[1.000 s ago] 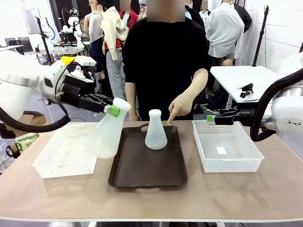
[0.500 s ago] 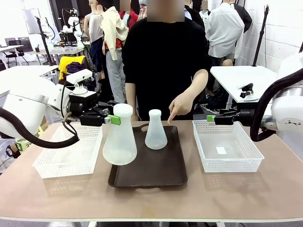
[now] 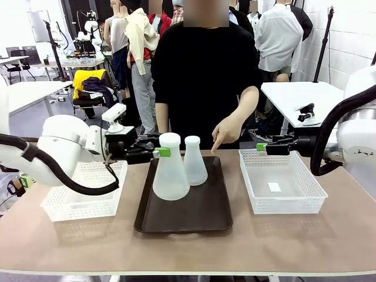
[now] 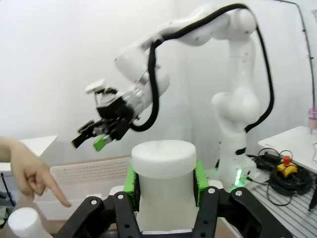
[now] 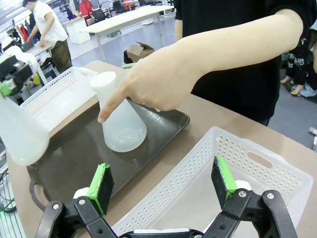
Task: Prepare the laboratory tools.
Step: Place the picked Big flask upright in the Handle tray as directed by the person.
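Progress is looking near its end: 1 flask (image 3: pixel 194 161) is standing upright on the dark tray (image 3: pixel 194 217), and the left end effector (image 3: pixel 163 153) is clamping the neck of the second flask (image 3: pixel 170 170) over the tray's left part, just beside the first; whether its base is touching the tray I cannot tell. Release and withdrawal are probably remaining. The right end effector (image 3: pixel 259 147) is hanging wide and empty above the right basket (image 3: pixel 305 200). The person's hand (image 3: pixel 224 130) is pointing down at the tray. The right wrist view is showing that fingertip beside the standing flask's neck, while the left wrist view is showing the green pads (image 4: pixel 131 179) pressing the neck.
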`<state>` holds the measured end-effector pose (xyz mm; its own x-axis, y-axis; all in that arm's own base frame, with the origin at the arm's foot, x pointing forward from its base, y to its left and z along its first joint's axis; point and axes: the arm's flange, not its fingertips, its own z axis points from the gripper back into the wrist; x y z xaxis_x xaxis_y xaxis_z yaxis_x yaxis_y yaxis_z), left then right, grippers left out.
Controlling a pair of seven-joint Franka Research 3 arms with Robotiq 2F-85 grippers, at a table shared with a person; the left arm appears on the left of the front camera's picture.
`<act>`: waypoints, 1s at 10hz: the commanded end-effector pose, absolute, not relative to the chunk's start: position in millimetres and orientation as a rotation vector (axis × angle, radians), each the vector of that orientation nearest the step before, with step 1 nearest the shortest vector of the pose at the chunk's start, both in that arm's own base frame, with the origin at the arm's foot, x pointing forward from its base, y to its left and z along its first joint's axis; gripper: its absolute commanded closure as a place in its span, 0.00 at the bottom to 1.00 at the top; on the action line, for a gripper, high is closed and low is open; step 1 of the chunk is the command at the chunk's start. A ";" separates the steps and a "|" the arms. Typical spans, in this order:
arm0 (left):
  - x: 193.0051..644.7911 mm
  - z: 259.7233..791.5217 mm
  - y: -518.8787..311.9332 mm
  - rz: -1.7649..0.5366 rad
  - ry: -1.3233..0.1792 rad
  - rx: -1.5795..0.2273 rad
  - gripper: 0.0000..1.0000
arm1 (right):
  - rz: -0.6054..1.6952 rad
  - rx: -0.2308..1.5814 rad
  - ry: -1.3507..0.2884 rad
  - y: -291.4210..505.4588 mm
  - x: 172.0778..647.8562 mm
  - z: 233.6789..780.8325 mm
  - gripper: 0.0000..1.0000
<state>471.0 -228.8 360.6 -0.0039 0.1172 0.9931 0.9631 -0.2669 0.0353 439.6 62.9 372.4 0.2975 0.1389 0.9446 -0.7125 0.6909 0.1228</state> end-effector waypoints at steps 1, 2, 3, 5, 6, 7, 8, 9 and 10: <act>477.9 352.6 -244.5 -1.408 -1.157 -1.433 1.00 | 0.601 0.596 -1.129 63.2 437.8 371.8 0.00; 482.7 340.2 -247.4 -1.415 -1.118 -1.408 1.00 | 0.601 0.596 -1.129 63.2 437.8 371.8 0.00; 485.1 327.8 -249.5 -1.430 -1.072 -1.403 1.00 | 0.601 0.596 -1.129 63.2 437.8 371.8 0.00; 486.1 315.9 -250.4 -1.458 -1.040 -1.390 1.00 | 0.601 0.596 -1.129 63.2 437.8 371.8 0.00; 486.2 311.3 -249.3 -1.459 -1.030 -1.383 1.00 | 0.601 0.596 -1.129 63.2 437.8 371.8 0.00; 485.5 309.5 -248.2 -1.446 -1.035 -1.390 1.00 | 0.601 0.596 -1.129 63.2 437.8 371.8 0.00; 485.9 311.1 -247.0 -1.440 -1.046 -1.383 1.00 | 0.601 0.596 -1.129 63.2 437.8 371.8 0.00; 487.2 307.8 -246.3 -1.426 -1.034 -1.385 1.00 | 0.601 0.596 -1.129 63.2 437.8 371.8 0.00; 487.2 305.4 -245.9 -1.416 -1.032 -1.386 0.95 | 0.601 0.596 -1.129 63.2 437.8 371.8 0.00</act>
<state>483.1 -245.3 306.2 0.0096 -0.0388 0.9992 0.9594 -0.2812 -0.0202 439.6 62.7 372.3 0.2976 0.1389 0.9445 -0.7122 0.6911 0.1228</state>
